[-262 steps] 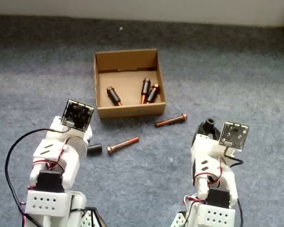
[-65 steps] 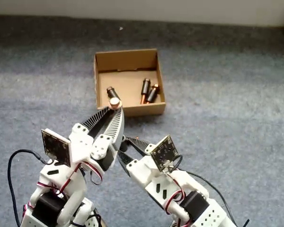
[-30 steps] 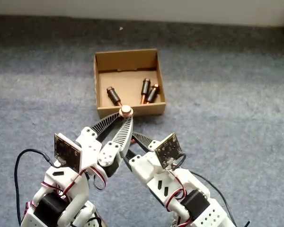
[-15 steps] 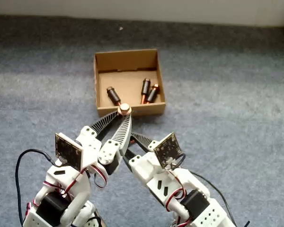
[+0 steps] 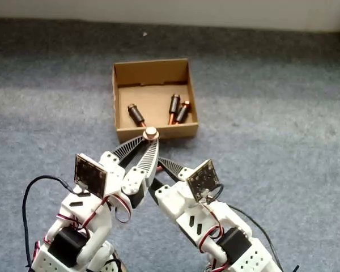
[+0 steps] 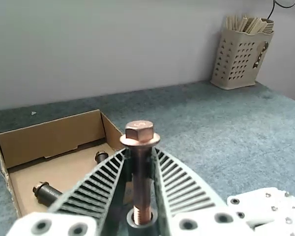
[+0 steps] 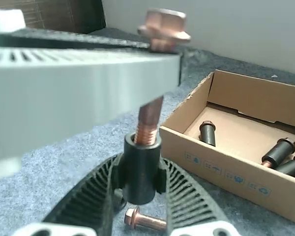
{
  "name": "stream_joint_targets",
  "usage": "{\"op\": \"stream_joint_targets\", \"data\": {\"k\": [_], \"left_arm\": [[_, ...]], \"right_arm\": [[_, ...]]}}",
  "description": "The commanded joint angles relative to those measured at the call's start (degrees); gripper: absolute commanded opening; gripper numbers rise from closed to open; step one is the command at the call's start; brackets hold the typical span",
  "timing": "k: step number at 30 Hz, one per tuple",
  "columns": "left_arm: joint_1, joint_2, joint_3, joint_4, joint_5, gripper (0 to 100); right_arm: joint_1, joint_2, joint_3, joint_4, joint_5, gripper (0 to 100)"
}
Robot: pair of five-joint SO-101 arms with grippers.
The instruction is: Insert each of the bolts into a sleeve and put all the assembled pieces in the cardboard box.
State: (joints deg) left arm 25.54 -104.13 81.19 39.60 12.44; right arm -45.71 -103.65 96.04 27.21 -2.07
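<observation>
So the bolt [image 6: 139, 169] is standing nearly upright, copper-coloured, hex head on top. Its threaded end is poked just into the top of the black sleeve [image 7: 138, 169], and most of the shank is out in the open. From the high view the bolt head sits right over the near wall of the cardboard box [image 5: 152, 66], so the whole thing is hanging just outside the box on the arms' side, up off the carpet [image 5: 272, 113].

The left gripper [image 6: 139, 152] is pinched tight on the bolt's shank just below the head, with its ribbed fingers [image 6: 101, 179] pressed in from both sides. The right gripper [image 7: 138, 168] is lower down, closed snug around the sleeve with its black fingers hugging it.

Inside the box there are three finished pieces lying flat. One [image 5: 136, 115] is on its own toward the left wall, and two more [image 5: 174, 107] [image 5: 183, 111] lie side by side near the right wall.

One loose bolt [image 7: 143, 220] is lying on the carpet outside the box's near wall, under the held sleeve.

As for writing, the near wall's outer face has a row of little blue printed symbols [image 7: 221, 179], too small to make out.

Way past the box there's a beige perforated holder [image 6: 237, 58] full of sticks, against the pale wall [image 6: 113, 44].
</observation>
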Motion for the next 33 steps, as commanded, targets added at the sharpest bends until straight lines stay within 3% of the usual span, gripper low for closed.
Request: {"op": "stream_joint_targets", "data": {"k": [1,6,14,21,27,33], "left_arm": [[-0.7,-0.1,0.0,-1.0,-0.3,1],[-0.9,-0.1,0.0,-0.9,-0.4,1],[-0.7,-0.2,-0.1,1.7,-0.7,1],[-0.7,-0.2,0.8,3.2,-8.6,1],[-0.7,-0.2,1.0,6.5,-8.9,14],[-1.1,-0.2,0.9,6.9,-9.0,15]], "right_arm": [[0.6,-1.4,5.7,-1.3,-0.3,0.6],[1.0,-1.4,5.7,-1.3,-0.2,0.5],[8.7,-1.4,5.1,-1.5,-0.4,0.5],[8.8,-1.5,5.1,-1.5,-0.4,0.5],[8.8,-1.5,5.2,-1.5,-0.4,0.5],[8.9,-1.5,5.6,-1.5,-0.4,0.5]]}}
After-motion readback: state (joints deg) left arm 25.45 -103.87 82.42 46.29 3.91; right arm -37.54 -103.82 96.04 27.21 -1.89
